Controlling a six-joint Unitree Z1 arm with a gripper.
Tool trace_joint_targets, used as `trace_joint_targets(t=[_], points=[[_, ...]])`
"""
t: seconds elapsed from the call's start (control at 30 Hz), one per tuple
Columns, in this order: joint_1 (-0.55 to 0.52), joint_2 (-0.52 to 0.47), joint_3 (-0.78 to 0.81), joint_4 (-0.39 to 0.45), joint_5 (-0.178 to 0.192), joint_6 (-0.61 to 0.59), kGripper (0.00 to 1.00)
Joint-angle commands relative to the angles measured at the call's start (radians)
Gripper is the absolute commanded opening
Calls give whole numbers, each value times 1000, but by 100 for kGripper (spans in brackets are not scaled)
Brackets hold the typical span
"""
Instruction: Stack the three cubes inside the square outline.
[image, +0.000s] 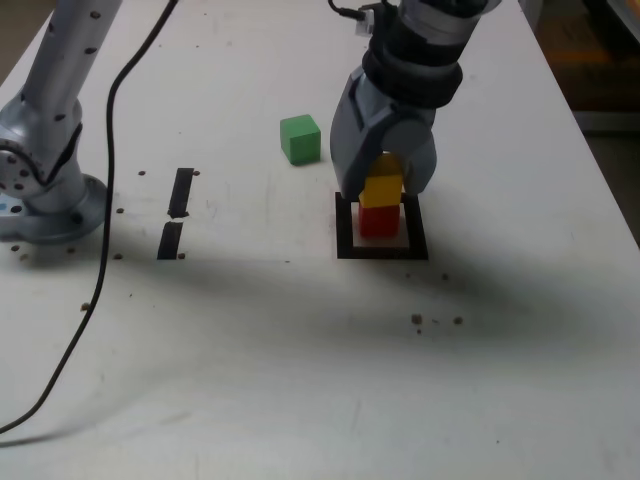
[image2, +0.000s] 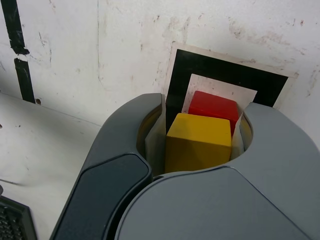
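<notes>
So the gripper (image: 381, 190) is clamped on the yellow cube (image: 381, 189), jaws snug on either side of it, right over the red cube (image: 379, 221). Yellow looks like it's sitting on top of red, though I can't tell if it's fully resting there. Red is inside the square outline (image: 346, 238) on the white table (image: 300, 350). The green cube (image: 300, 138) sits by itself, off toward the exterior view's left. Further left are two short black tape strips (image: 176, 214).

White table (image: 300, 380) (scuffed) — green cube (image: 300, 138), square outline (image: 345, 235)
</notes>
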Motion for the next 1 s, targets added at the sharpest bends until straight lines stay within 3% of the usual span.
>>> trace_joint_targets(t=[0.0,0.17,0.27,0.57,0.77,0.97], points=[[-1,3,-1,-3,-5,0,46],[-1,7,0,-8,-10,2,82],[-1,7,0,-7,-8,3,97],[-1,-57,-5,29,16,2,100],[26,-267,83,90,65,3,100],[186,-470,363,21,81,58,100]])
